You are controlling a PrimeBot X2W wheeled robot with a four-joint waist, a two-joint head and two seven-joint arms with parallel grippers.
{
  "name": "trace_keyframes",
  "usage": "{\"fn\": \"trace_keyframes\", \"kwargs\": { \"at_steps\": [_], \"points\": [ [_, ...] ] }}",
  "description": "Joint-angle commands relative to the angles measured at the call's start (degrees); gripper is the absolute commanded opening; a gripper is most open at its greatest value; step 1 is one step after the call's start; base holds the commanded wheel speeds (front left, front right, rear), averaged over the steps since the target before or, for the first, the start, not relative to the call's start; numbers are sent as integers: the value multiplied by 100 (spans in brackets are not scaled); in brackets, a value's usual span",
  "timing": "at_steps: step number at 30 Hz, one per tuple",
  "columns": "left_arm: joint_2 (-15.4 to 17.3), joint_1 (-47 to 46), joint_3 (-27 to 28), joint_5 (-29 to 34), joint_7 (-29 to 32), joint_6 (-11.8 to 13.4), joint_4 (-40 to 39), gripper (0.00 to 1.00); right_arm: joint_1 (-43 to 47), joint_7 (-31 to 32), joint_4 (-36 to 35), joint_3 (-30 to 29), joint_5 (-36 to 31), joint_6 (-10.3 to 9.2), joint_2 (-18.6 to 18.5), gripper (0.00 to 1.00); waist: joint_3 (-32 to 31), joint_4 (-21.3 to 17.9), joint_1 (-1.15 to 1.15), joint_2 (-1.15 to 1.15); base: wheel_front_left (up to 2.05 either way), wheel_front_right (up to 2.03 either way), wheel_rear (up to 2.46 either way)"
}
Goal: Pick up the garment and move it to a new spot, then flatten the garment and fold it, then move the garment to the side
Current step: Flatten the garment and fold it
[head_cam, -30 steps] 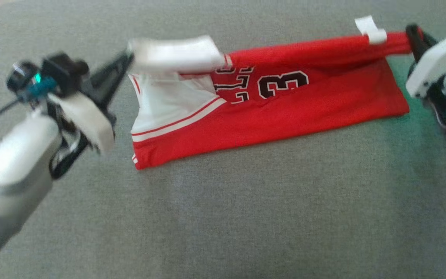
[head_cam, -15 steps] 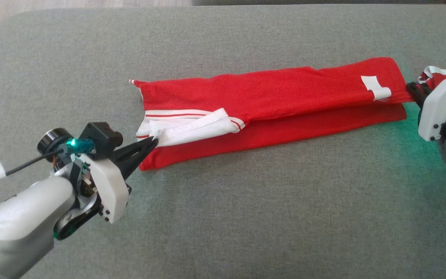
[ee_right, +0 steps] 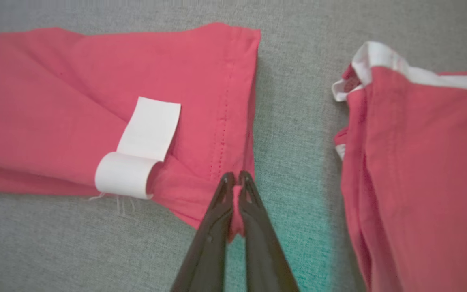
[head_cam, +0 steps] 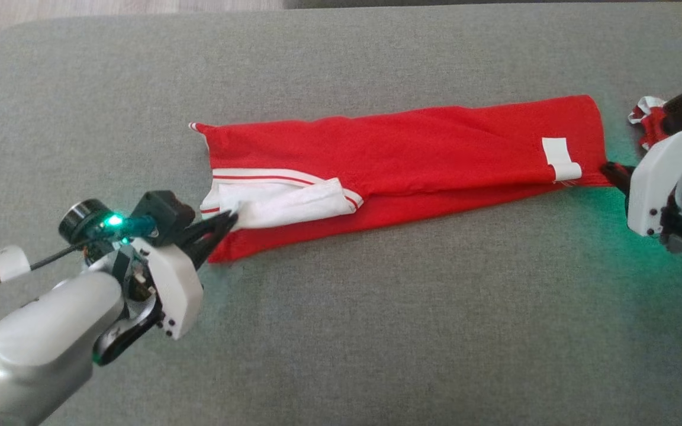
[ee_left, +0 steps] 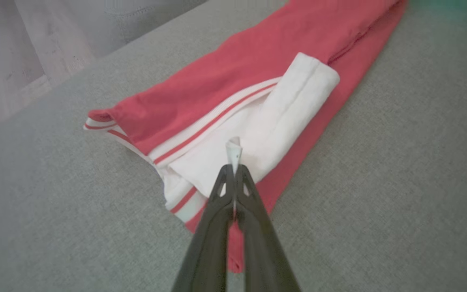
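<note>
- Since a second ago the lifted long edge of the red basketball jersey with white striped trim (head_cam: 412, 148) (ee_left: 237, 61) (ee_right: 55, 101) has come over toward the robot and down. The black number print is now hidden under the fold.
- Jersey lies as a long narrow strip, folded in half lengthwise, flat across the middle of the grey fabric-covered worktop (head_cam: 376, 325) (ee_left: 399, 162) (ee_right: 298, 61). The lower layer shows a little along the near edge.
- Left pincer (head_cam: 231, 218) (ee_left: 233, 170) is at the strip's left end, fingers pressed together on a pinch of white cloth. That pinch belongs to the white folded sleeve panel (head_cam: 288, 204) (ee_left: 274, 117) lying on top of the red.
- Right pincer (head_cam: 607, 170) (ee_right: 235, 176) is at the strip's right end, clamped on the near corner of the red hem. Red cloth shows between its fingers in the right wrist view.
- Small white rectangular label (head_cam: 560, 158) (ee_right: 148, 129), curled at its lower end, sits on the red just beside the right pincer's grip.
- Second red garment with white trim (head_cam: 652, 127) (ee_right: 420, 162) lies apart from the jersey, past its right end, with a gap of grey between.
- Green glow falls on the worktop near the right arm.
- Pale wooden floor (head_cam: 80, 7) (ee_left: 35, 61) shows beyond the worktop's far left corner.
</note>
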Motion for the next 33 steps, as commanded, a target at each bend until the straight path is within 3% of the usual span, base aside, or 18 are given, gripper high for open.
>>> {"fn": "trace_keyframes", "kwargs": {
  "at_steps": [1,4,8,14,19,22,27,33],
  "points": [
    [116,-276,343,73,-160,124,-8,100,27,-54,-106,-107,105,-5,-105,100,-52,-13,0,0,0,0,0],
    [50,-282,429,57,-295,232,68,100,-29,-154,-159,-177,157,-5,-65,100,-101,-27,0,0,0,0,0],
    [-111,-282,793,-24,-851,609,255,100,-192,-683,-253,-566,358,-5,155,100,-256,-66,0,0,0,0,0],
    [-595,-124,1542,-253,-2029,1272,306,100,-168,-2011,-481,-1164,410,-5,690,100,-557,-89,0,0,0,0,0],
    [-954,340,2228,-225,-2269,1662,172,100,172,-3198,-638,-1467,-109,-5,1123,100,-750,-147,0,0,0,0,0],
    [-1249,857,3027,153,-2276,1829,-153,100,523,-3878,-608,-1764,-484,-5,1440,100,-839,-149,0,0,0,0,0],
    [-1775,2030,4174,957,-2278,1775,-523,100,1284,-4292,-706,-2418,-1249,-5,2035,100,-978,-154,0,0,0,0,0],
    [-2515,3163,5138,1746,-2278,1384,-645,100,2529,-4322,-1610,-3557,-2127,-5,2782,100,-1073,-92,0,0,0,0,0]
  ]
}}
